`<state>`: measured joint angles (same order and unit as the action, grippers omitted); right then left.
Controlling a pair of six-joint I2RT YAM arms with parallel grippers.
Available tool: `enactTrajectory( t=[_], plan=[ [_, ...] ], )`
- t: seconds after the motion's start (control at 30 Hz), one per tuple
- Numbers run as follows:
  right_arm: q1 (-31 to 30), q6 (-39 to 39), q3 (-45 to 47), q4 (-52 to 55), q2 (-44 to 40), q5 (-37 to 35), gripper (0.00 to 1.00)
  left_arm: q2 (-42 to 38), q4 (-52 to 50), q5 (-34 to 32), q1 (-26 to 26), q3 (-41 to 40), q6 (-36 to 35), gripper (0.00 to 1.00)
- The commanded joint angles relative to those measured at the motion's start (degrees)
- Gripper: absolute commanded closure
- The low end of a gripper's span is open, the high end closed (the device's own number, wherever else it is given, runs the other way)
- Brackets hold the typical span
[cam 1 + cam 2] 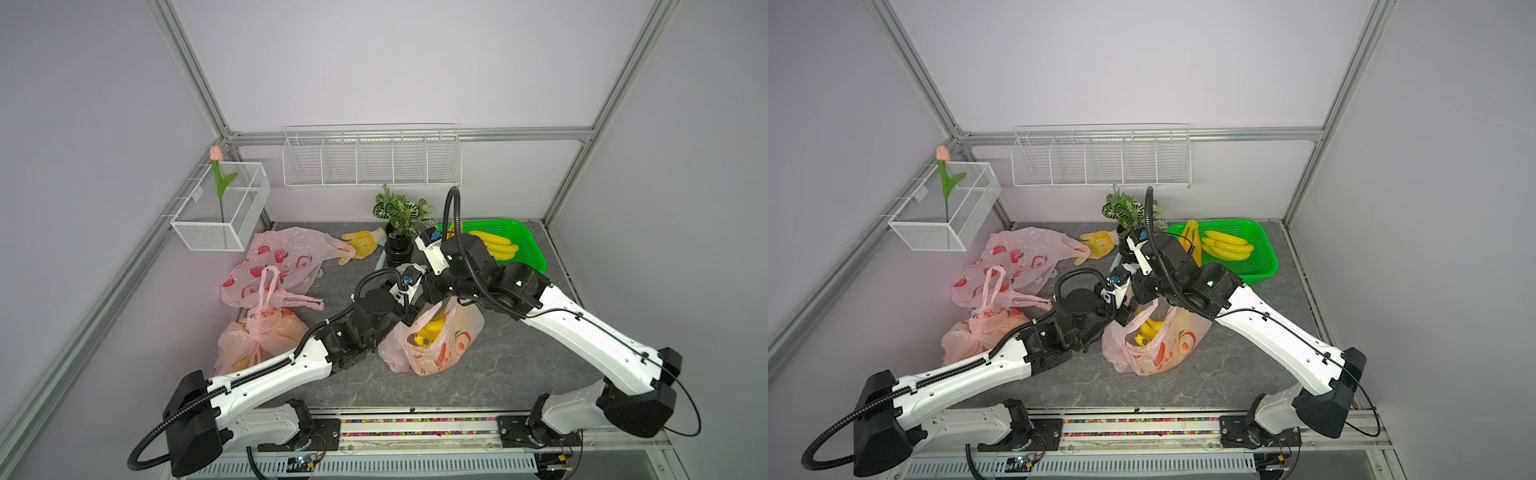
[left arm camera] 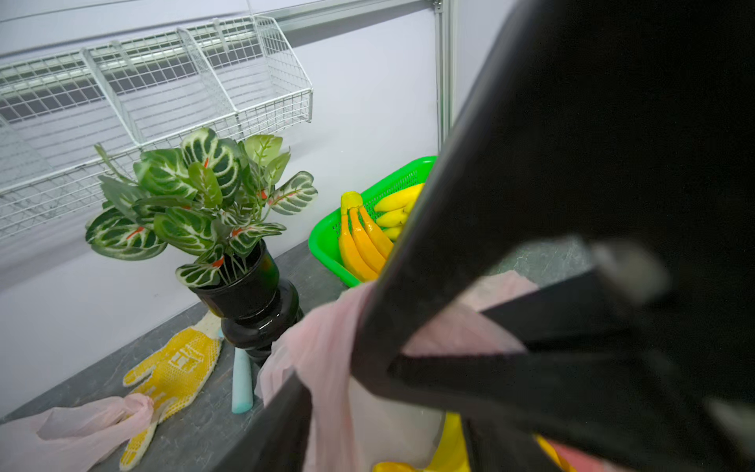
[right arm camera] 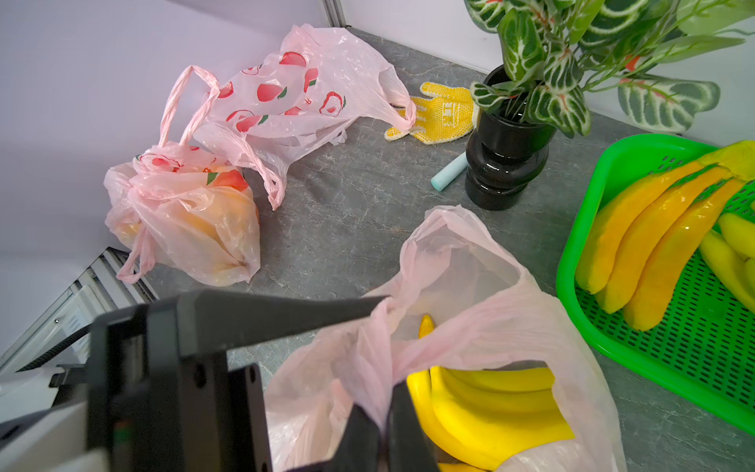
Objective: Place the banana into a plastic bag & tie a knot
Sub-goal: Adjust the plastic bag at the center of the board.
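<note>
A pink plastic bag (image 1: 449, 345) (image 1: 1167, 345) with fruit prints stands open mid-table. A yellow banana bunch (image 1: 430, 332) (image 3: 490, 408) lies inside it. My right gripper (image 3: 386, 412) (image 1: 428, 305) is shut on a twisted handle of the bag at its mouth. My left gripper (image 2: 384, 408) (image 1: 409, 313) reaches in from the other side; its jaws stand apart, with bag plastic (image 2: 327, 367) between them, against one finger. In the right wrist view one left finger (image 3: 286, 314) touches the other pink handle. The right arm hides much of the left wrist view.
A green basket (image 1: 528, 249) with more bananas (image 1: 496, 245) sits at the back right. Beside it stands a black potted plant (image 1: 399, 249), with a yellow glove (image 1: 363, 243) and a teal stick (image 3: 449, 171) close by. To the left lie a tied full bag (image 1: 257, 332) and an empty bag (image 1: 282, 257).
</note>
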<state>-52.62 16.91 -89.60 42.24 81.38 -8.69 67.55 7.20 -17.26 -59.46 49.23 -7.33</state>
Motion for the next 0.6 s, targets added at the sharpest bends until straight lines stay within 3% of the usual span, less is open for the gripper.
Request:
enactTrajectory(
  t=[0.0, 0.17, 0.27, 0.57],
  plan=[
    [0.14, -1.11, 1.66, -2.31, -2.84, 0.63, 0.93, 0.15, 0.45, 2.37, 0.7, 2.06, 0.69, 0.56],
    [0.37, -2.25, 2.39, -2.6, -3.5, 0.17, 0.87, -0.15, 0.53, 2.63, 1.66, 1.57, 3.12, 0.86],
    [0.59, -3.11, 4.32, -3.58, -4.96, 0.16, 0.81, 0.08, 0.36, 1.97, 2.56, 1.66, 5.54, 0.97],
    [1.03, -6.23, 13.0, -8.28, -12.34, 1.29, 0.61, 0.95, -0.18, 2.58, 4.0, 2.04, 9.42, 1.0]
  ],
)
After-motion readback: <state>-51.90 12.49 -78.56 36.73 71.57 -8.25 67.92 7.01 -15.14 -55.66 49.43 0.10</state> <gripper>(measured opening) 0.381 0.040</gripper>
